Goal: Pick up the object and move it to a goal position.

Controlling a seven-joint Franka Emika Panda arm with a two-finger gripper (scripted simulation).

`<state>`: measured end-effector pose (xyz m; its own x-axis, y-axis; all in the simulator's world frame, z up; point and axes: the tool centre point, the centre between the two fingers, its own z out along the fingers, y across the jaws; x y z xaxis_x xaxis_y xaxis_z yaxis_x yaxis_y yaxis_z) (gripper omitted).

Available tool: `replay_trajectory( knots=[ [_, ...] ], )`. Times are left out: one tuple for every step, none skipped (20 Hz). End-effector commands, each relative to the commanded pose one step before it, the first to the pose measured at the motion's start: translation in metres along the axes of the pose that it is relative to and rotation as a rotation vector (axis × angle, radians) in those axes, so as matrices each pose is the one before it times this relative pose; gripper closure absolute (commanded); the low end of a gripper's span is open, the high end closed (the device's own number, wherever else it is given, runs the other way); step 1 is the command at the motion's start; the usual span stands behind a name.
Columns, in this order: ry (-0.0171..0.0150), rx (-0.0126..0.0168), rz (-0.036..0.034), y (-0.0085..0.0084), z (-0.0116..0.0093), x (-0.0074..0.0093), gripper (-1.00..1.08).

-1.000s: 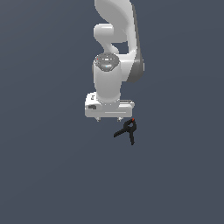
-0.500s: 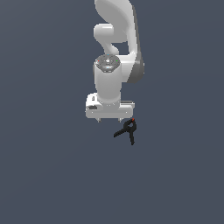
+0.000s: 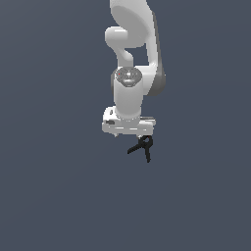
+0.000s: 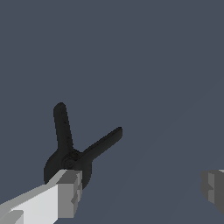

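Exterior and wrist views. One white arm (image 3: 135, 63) hangs over a plain grey surface (image 3: 54, 186), bearing one gripper (image 4: 140, 188). Its two fingers (image 4: 68, 192) stand wide apart, jaws open, holding nothing. One black spring clamp (image 3: 142, 147) lies toward the exterior view's right of the gripper, by one fingertip, its two handles splayed in a V.
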<state>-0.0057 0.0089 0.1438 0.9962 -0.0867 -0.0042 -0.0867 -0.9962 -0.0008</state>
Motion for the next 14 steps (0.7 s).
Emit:
replay_trajectory(
  knots=[
    [-0.00001,0.00065,0.03542,-0.00841,0.00691,-0.00215,-0.92],
    [0.0001,0.00024,0.01647,-0.00368,0.00311,-0.00114,-0.92],
    [0.00011,0.00023,0.01748,-0.00386,0.00329,-0.00132,-0.92],
    [0.00012,0.00021,0.0185,-0.00401,0.00347,-0.00151,-0.92],
    [0.00013,0.00018,0.0194,-0.00416,0.00363,-0.00172,-0.92],
    [0.00014,0.00015,0.01958,-0.00411,0.00365,-0.00186,-0.92],
    [0.00015,0.00011,0.01958,-0.00404,0.00364,-0.00199,-0.92],
    [0.00016,0.00008,0.01959,-0.00395,0.00362,-0.00212,-0.92],
    [0.00018,0.00004,0.01959,-0.00387,0.00361,-0.00225,-0.92],
    [0.00019,0.00001,0.0196,-0.00378,0.0036,-0.00237,-0.92],
    [0.00021,-0.00002,0.01951,-0.00367,0.00356,-0.00247,-0.92],
    [0.00022,-0.00005,0.01867,-0.00342,0.0034,-0.00247,-0.92],
    [0.00023,-0.00007,0.01766,-0.00315,0.0032,-0.00244,-0.92],
    [0.00023,-0.00009,0.01666,-0.00289,0.00301,-0.00238,-0.92]
  ],
)
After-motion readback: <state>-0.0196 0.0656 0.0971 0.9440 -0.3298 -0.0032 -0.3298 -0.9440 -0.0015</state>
